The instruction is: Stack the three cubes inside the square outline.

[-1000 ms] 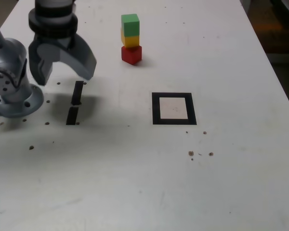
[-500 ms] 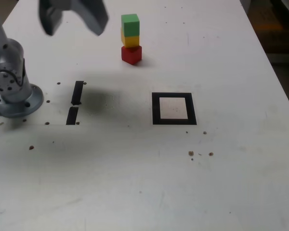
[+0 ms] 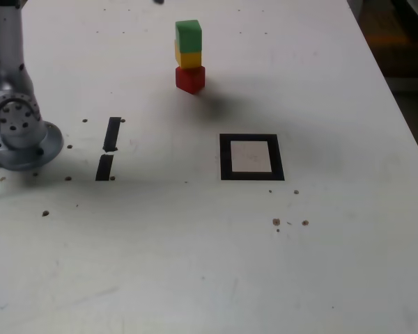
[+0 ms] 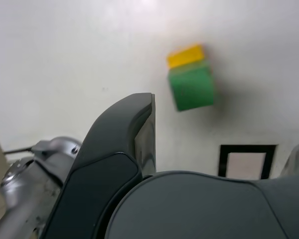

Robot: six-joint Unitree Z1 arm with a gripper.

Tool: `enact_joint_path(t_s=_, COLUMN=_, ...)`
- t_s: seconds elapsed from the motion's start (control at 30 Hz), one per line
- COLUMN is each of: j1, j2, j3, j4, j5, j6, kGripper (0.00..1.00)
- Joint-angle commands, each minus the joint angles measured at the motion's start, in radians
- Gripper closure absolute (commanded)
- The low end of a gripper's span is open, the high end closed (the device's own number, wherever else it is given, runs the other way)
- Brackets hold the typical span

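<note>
Three small solid-coloured cubes stand as one upright tower on the white table [image 3: 334,264]: the green cube [image 3: 189,35] on top, the yellow cube [image 3: 189,58] in the middle, the red cube [image 3: 190,78] at the bottom, turned slightly askew under the other two. The tower is well apart from the square outline of thick black tape [image 3: 251,157], which lies nearer the camera and toward the exterior view's right, its white interior bare. So the stack stands outside its target.

In the exterior view only the grey base and lower link of the arm [image 3: 14,125] appear, at the view's left edge; the gripper is out of that frame. The wrist view shows the dark grey gripper [image 4: 224,149] from behind, one finger [image 4: 139,134] clear and the other only just showing at the frame's edge, the jaws standing wide apart with nothing between them.

The relation that matters: seen from the wrist camera, the green cube [image 4: 191,88] lies beyond the fingertip and below the open jaws, with a sliver of the yellow cube [image 4: 185,56] showing behind it. The tower's long axis is vertical. The tape square [image 4: 247,162] also shows in the wrist view. A descent over the green cube looks like the likely next move.
</note>
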Motion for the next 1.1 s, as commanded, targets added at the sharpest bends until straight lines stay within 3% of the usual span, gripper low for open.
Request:
enact_joint_path(t_s=0.0, j1=0.005, j2=0.01, j3=0.004, j4=-0.006, j5=0.013, j6=0.002, kGripper=0.0)
enact_joint_path(t_s=0.47, j1=0.031, j2=0.069, j3=0.185, j4=-0.133, j5=0.034, j6=0.001, kGripper=0.01)
enact_joint_path(t_s=0.63, j1=0.031, j2=0.098, j3=0.204, j4=-0.145, j5=0.036, j6=-0.007, kGripper=0.06)
enact_joint_path(t_s=0.77, j1=0.031, j2=0.112, j3=0.229, j4=-0.172, j5=0.03, j6=-0.023, kGripper=0.16)
enact_joint_path(t_s=1.07, j1=0.031, j2=0.102, j3=0.245, j4=-0.222, j5=0.015, j6=-0.056, kGripper=0.55)
